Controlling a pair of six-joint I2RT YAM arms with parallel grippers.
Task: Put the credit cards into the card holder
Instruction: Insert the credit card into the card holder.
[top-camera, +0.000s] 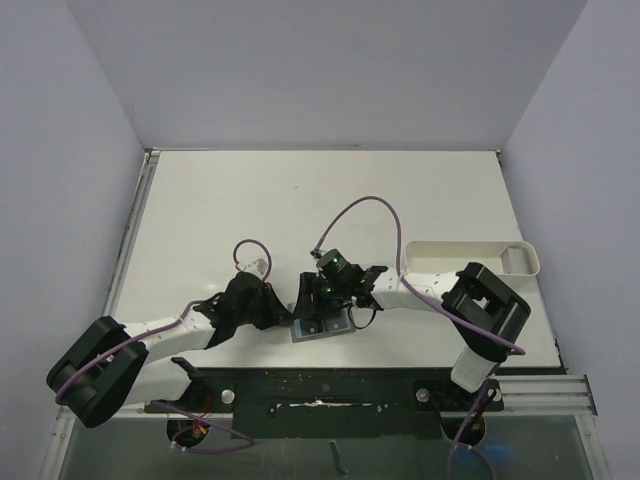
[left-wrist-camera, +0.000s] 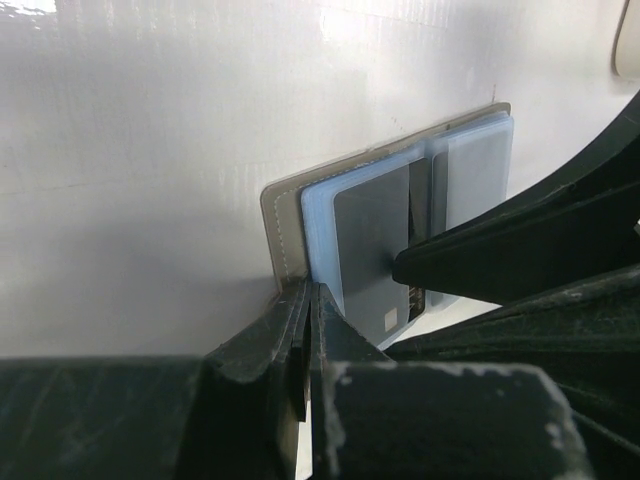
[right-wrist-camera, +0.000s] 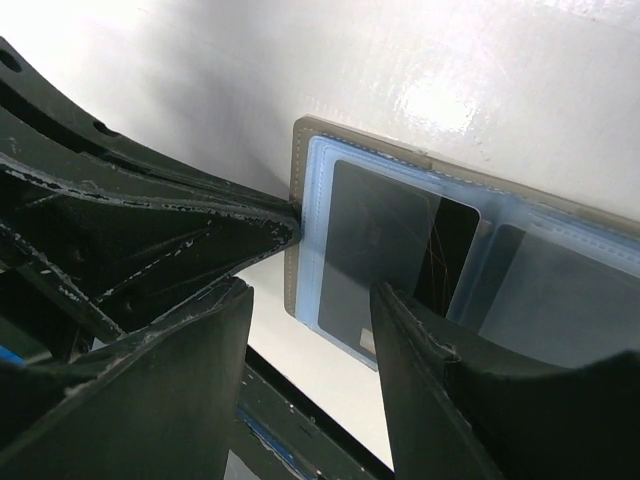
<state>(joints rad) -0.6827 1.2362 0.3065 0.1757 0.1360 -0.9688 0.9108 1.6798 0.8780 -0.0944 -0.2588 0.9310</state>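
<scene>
Squarely open, card holder (top-camera: 322, 325): spread flat on the tabletop (top-camera: 250, 200), low in the centre of the top view, with its blue lining turned up so the pockets can be reached.
Left hand (left-wrist-camera: 305, 305): closed on the holder's grey-olive edge at the lower left of its own view. It is apparently anchoring the holder so that a push will not slide it.
Right hand (right-wrist-camera: 312, 300): jaws apart and gripping nothing. One fingertip (left-wrist-camera: 405, 265) rests on the dark card, while the other stands off the holder's edge over bare tabletop.
Dark card (right-wrist-camera: 385, 245): lies within the left blue pocket. Whether it is fully seated cannot be told.
Right half of holder: a paler panel shows there, but whether it is a card or lining is unclear.
White tray (top-camera: 430, 262): right of centre in the top view, well apart from the holder.
Step in hand: by the look of it, nudging this card home with a single finger against the pinned holder.
Risk: a skewed push could buckle the pocket or tug the edge from the pinch.
</scene>
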